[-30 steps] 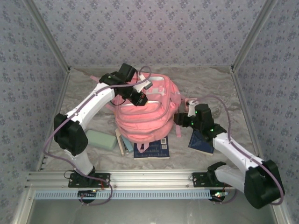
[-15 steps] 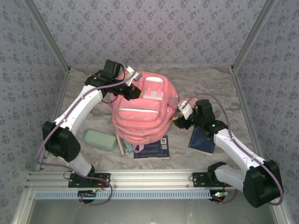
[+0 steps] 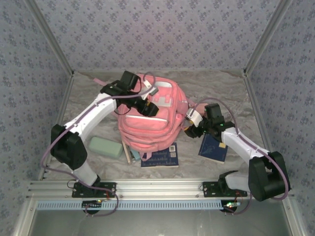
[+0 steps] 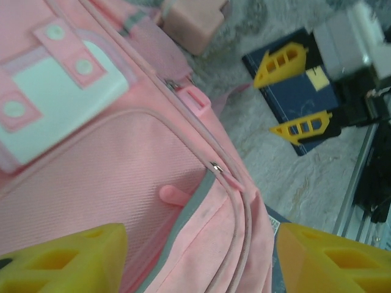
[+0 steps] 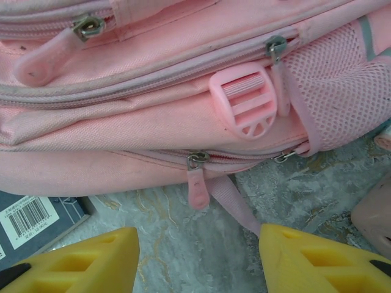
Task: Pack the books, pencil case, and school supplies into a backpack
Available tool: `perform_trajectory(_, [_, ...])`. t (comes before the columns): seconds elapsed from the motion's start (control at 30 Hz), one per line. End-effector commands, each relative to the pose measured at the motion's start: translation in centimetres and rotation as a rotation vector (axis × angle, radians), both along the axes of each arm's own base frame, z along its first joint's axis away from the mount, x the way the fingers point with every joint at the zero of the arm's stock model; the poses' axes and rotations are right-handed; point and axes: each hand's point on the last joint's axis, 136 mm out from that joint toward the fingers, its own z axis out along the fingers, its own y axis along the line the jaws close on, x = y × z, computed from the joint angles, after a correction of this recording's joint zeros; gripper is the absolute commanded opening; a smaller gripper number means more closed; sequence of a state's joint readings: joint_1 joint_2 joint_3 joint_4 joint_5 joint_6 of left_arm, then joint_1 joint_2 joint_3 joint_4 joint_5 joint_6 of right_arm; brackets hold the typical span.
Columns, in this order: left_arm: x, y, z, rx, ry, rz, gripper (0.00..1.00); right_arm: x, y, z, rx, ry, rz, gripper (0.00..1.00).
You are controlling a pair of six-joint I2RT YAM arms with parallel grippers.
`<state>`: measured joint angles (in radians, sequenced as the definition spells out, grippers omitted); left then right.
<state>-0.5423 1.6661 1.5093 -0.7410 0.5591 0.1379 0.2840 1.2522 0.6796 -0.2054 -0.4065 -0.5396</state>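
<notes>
A: Where are we seeing the backpack (image 3: 147, 125)?

B: It is lying in the middle of the top view, front side up, with its white buckle patch (image 4: 55, 116) showing at the upper left of the left wrist view.

A: And the left gripper (image 4: 198, 247)?

B: We are finding it hovering over the backpack's front pocket. Its yellow fingers (image 4: 67, 256) are spread wide at the bottom corners of the left wrist view and are grasping nothing.

A: The right gripper (image 5: 197, 244)?

B: It is sitting low by the table (image 5: 165, 238) at the backpack's right side, fingers likewise released. A zipper pull (image 5: 197, 183) and a strap are hanging just above the gap between them.

A: What else are we picking out?

B: The pencil case (image 3: 106, 146) is lying left of the backpack, at the lower left of the top view. One navy book (image 3: 160, 157) is lying at the backpack's lower edge, at lower centre. A second navy book (image 3: 212, 147) is lying beneath the right arm, right of centre. Slim sticks (image 3: 132, 154) are lying between the case and the first book, but they are too small for us to tell them apart. A pink box (image 4: 189, 18) is showing at the top of the left wrist view, just beside the backpack.
</notes>
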Motion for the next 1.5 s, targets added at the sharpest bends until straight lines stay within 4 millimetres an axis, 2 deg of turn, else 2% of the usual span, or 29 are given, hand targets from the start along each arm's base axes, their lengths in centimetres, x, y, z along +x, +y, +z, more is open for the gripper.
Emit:
perform_trajectory(0.0, [-0.4,0.1,-2.9,0.081,0.064,-0.041,0.68,1.0,0.0,1.6,0.030,-0.053,-0.007,0.56])
perform_trajectory(0.13, [-1.5,-0.8,-5.0,0.112,0.146,-0.115,0.69,1.3,-0.4,2.1,0.024,-0.103,-0.034,0.58])
perform_trajectory(0.33, [-2.3,-1.0,-9.0,0.220,0.210,-0.163,0.64,1.8,-0.8,3.4,0.039,-0.164,-0.067,0.60])
perform_trajectory(0.4, [-2.8,-1.2,-9.4,0.227,0.237,-0.181,0.54,1.7,-0.6,3.4,0.046,-0.164,-0.063,0.61])
perform_trajectory(0.6, [-3.9,-1.2,-9.3,0.230,0.223,-0.230,0.00,1.9,-0.6,3.0,0.023,-0.175,-0.068,0.62])
perform_trajectory(0.7, [-3.8,-1.1,-8.4,0.218,0.182,-0.233,0.00,1.8,-0.5,2.7,0.019,-0.168,-0.063,0.62])
perform_trajectory(0.9, [-2.8,-0.5,-4.5,0.152,0.072,-0.196,0.00,1.2,0.1,0.9,-0.020,-0.138,-0.044,0.62])
perform_trajectory(0.97, [-2.7,-0.3,-2.8,0.110,0.032,-0.188,0.00,1.2,0.3,0.8,-0.020,-0.127,-0.037,0.62])
perform_trajectory(1.1, [-2.6,0.0,-0.9,0.069,-0.022,-0.177,0.00,1.7,0.2,-0.1,-0.055,-0.112,-0.023,0.62])
perform_trajectory(1.23, [-2.5,-0.2,-0.4,0.045,-0.020,-0.180,0.00,1.8,0.8,-1.2,-0.076,-0.067,0.005,0.62])
perform_trajectory(1.47, [-2.7,-0.4,-1.2,0.040,0.000,-0.188,0.00,1.8,1.6,-2.7,-0.104,-0.041,0.065,0.63])
